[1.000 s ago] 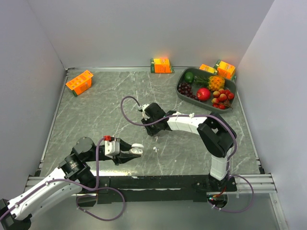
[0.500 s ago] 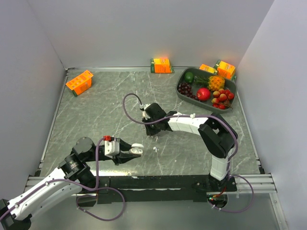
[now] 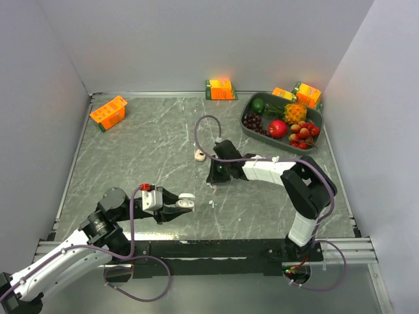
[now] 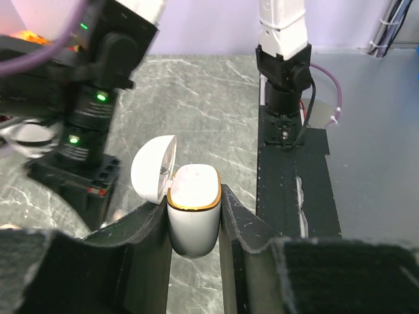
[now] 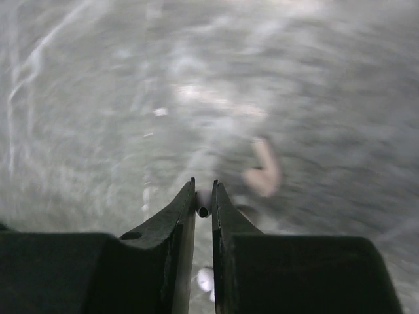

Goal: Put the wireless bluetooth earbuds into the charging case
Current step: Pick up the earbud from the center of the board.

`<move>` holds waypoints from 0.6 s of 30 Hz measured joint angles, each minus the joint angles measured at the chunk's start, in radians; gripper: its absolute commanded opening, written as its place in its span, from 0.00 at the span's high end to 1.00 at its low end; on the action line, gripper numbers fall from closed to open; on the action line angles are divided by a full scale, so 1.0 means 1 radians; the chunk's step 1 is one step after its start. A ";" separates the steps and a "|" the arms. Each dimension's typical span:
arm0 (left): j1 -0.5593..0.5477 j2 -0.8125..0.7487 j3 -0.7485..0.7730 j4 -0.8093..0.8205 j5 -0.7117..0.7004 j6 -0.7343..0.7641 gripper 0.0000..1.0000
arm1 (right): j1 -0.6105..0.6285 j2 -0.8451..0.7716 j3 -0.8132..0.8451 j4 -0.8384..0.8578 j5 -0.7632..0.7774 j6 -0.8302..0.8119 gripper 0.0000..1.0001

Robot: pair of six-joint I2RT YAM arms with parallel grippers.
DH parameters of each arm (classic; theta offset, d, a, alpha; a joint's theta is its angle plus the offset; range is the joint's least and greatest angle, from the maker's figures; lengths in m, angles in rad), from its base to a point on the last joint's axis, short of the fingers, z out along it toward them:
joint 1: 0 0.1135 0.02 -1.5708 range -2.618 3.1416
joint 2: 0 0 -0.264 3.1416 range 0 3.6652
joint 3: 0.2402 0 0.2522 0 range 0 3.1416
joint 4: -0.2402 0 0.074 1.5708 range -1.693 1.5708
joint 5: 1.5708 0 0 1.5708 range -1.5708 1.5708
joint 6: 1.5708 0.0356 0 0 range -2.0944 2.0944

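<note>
My left gripper [image 3: 178, 208] [image 4: 194, 216] is shut on a white charging case [image 4: 194, 208] [image 3: 185, 202] with a gold rim, held upright near the front edge. Its lid [image 4: 154, 168] hangs open towards the back. My right gripper [image 3: 213, 182] [image 5: 203, 204] sits mid-table, pointing down, shut on the stem of a tiny whitish earbud [image 5: 203, 210]. A pale-beige earbud [image 3: 200, 156] [image 5: 264, 174] lies on the table just beyond it, blurred in the right wrist view. Another small white earbud [image 3: 211, 204] lies on the table right of the case.
A grey tray [image 3: 246, 128] of fruit stands at the back right. Orange cartons sit at the back left [image 3: 108, 112], back middle [image 3: 220, 89] and behind the tray [image 3: 308, 95]. Grey walls close in three sides. The right arm's purple cable [image 3: 204, 131] loops over the table.
My right gripper has shifted right, its jaws narrowing onto an earbud, and the pale-beige earbud it covered now shows. The left arm and case have stayed put.
</note>
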State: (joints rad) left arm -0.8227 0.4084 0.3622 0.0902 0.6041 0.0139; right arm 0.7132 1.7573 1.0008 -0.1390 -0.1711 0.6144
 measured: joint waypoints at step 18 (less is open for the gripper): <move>0.000 -0.032 0.000 -0.002 -0.047 0.000 0.99 | -0.089 -0.059 -0.124 0.176 0.186 0.264 1.00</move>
State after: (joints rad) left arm -0.8230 0.3759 0.3618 0.0883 0.5568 0.0143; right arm 0.6239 1.6981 0.8772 0.0368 0.0147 0.8783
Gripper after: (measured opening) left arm 0.333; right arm 0.172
